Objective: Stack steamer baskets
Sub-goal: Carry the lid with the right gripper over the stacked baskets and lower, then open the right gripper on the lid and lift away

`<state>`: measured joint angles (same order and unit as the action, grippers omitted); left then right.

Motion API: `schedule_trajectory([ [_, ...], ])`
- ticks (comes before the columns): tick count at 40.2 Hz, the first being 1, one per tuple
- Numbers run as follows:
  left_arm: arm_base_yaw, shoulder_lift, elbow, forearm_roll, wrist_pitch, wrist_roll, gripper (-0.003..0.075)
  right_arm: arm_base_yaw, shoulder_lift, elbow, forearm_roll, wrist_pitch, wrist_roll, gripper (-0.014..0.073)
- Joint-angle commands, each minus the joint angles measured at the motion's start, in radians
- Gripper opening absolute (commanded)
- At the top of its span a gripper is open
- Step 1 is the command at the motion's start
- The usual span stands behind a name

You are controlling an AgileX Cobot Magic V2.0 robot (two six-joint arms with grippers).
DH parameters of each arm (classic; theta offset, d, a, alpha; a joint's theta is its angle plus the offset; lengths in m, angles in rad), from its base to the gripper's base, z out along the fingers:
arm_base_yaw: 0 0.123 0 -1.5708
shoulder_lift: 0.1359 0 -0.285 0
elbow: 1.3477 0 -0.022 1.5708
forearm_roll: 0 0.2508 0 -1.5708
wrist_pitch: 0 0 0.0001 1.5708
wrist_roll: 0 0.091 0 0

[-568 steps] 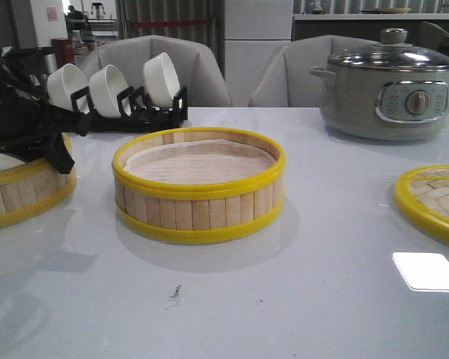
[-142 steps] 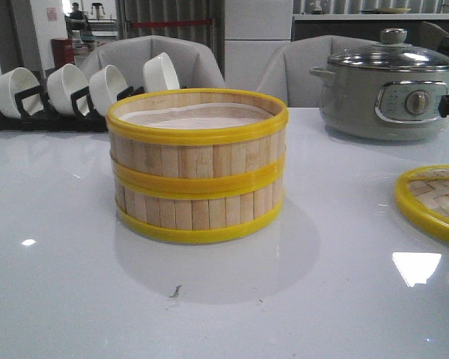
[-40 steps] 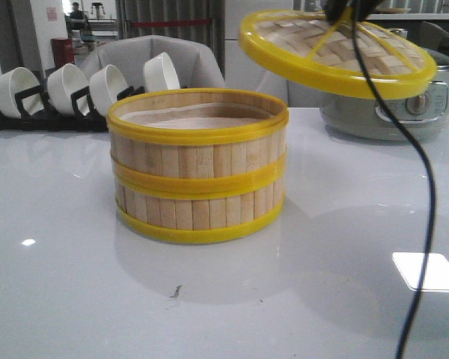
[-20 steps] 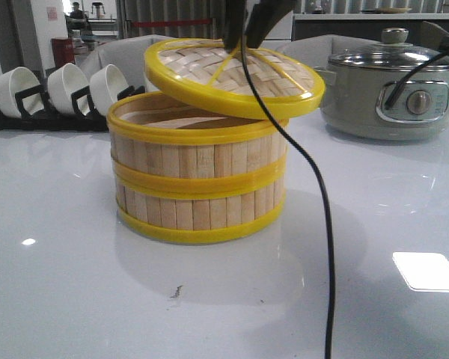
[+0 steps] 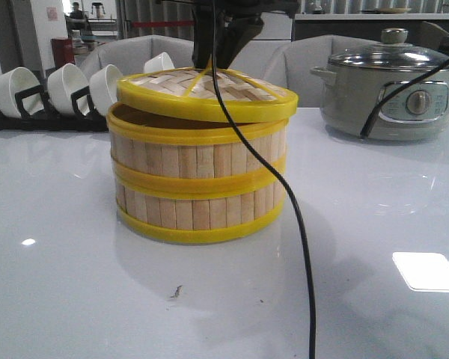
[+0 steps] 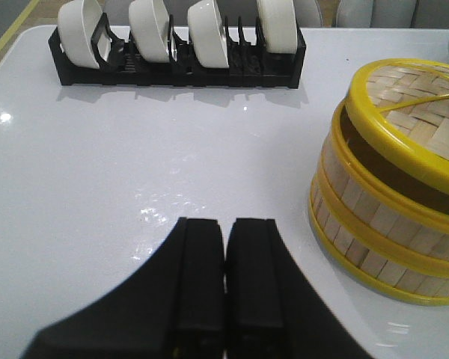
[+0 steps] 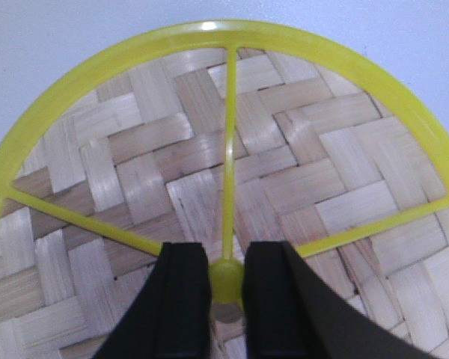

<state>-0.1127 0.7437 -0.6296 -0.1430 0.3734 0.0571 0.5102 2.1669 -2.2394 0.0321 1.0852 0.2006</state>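
Two steamer baskets stand stacked mid-table, the upper basket (image 5: pixel 198 153) on the lower basket (image 5: pixel 200 213); the stack also shows in the left wrist view (image 6: pixel 374 217). My right gripper (image 5: pixel 223 41) is shut on the yellow centre knob (image 7: pixel 227 280) of the woven bamboo lid (image 5: pixel 207 93), which sits tilted over the upper basket's rim, its left side raised. The lid fills the right wrist view (image 7: pixel 135 187). My left gripper (image 6: pixel 224 239) is shut and empty above the table, left of the stack.
A black rack of white bowls (image 5: pixel 60 93) stands at the back left, also in the left wrist view (image 6: pixel 179 45). A grey-green electric pot (image 5: pixel 389 90) with a glass lid stands at the back right. A black cable (image 5: pixel 299 239) hangs down in front of the stack.
The right gripper has carried the lid from the upper right leftward and down onto the top basket. The upper basket has been set on the lower one.
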Motion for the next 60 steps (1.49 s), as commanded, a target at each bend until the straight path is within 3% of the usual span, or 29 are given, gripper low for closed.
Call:
schedule_trajectory([
  [1,0.001,-0.006,-0.03,-0.01,-0.086,-0.007,0.009,0.008,-0.068,-0.039,0.004,-0.061,-0.012,0.0057],
  [60,0.001,-0.006,-0.03,-0.01,-0.086,-0.007,0.009,0.038,-0.04,-0.039,0.022,-0.045,-0.012,0.0057],
])
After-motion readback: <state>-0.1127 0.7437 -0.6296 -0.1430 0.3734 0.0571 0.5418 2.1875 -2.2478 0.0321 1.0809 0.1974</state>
